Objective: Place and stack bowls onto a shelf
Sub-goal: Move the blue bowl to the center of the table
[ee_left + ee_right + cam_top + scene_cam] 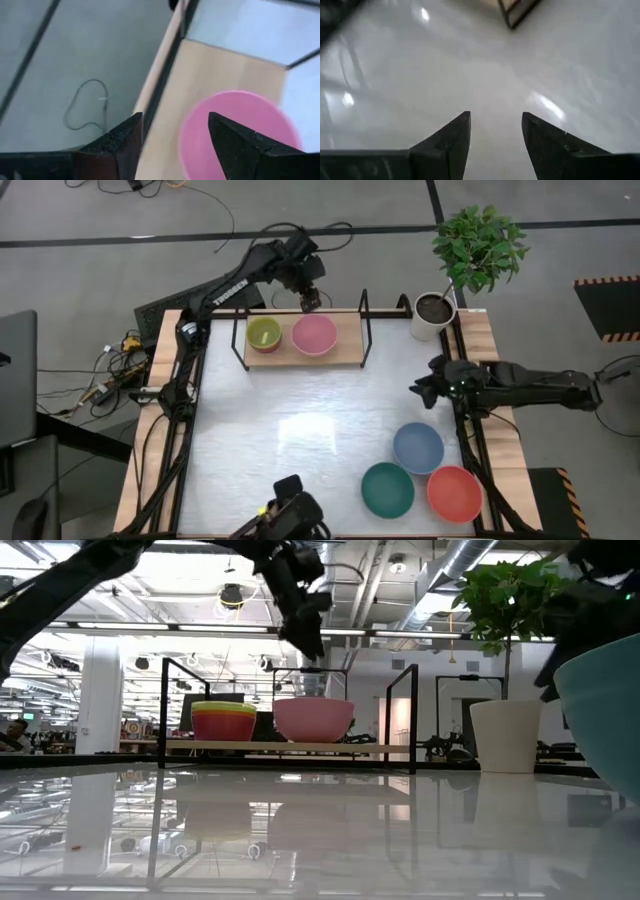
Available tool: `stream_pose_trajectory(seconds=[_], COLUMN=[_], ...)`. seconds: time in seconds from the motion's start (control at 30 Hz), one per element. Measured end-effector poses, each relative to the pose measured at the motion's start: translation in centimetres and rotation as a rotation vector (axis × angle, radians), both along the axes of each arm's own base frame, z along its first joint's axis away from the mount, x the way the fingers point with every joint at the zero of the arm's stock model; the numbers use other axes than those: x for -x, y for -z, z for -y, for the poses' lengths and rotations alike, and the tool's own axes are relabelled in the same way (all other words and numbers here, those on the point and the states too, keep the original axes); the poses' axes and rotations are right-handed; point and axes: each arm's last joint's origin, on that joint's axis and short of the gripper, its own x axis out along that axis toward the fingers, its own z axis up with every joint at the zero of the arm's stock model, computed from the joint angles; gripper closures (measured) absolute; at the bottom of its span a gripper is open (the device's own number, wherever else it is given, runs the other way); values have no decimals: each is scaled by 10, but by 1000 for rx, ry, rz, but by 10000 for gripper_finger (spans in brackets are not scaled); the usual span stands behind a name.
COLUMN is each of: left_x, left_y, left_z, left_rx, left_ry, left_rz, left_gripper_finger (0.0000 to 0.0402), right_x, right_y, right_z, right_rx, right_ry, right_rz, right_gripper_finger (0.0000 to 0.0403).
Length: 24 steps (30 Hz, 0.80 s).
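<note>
On the shelf point(345, 348) sits the pink bowl point(314, 334), left gripper point(311, 301) released above it

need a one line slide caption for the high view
Left claw open above the pink bowl on the shelf; blue, teal and red bowls wait near the right claw.

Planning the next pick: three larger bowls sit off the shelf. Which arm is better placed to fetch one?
Probably the right. The right gripper is open, empty and near the blue bowl; the left gripper hangs over the shelf, above the pink bowl.
</note>
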Motion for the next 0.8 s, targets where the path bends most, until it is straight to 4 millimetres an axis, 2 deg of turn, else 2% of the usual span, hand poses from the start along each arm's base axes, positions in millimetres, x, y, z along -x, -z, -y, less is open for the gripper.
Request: stream_pose_trajectory(seconds=[0.13,0.23,0.5,0.8], left_x=[10,15,25,34], left_y=[-20,-32,-65,-88], left_z=[10,19,49,71], left_rx=[51,101,142,59], left_ry=[-7,14,96,184], left_rz=[74,134,252,285], left_gripper_finger=[193,193,193,193], right_x=[-7,-17,-48,-63], right_y=[-18,-23,0,1], right_z=[-5,-9,-33,-52], right_rx=[-42,-76,-129,-127], right_ry=[-86,-149,-309,-375], right_rz=[-90,-163,-433,-512], right_gripper_finger=[200,200,200,200])
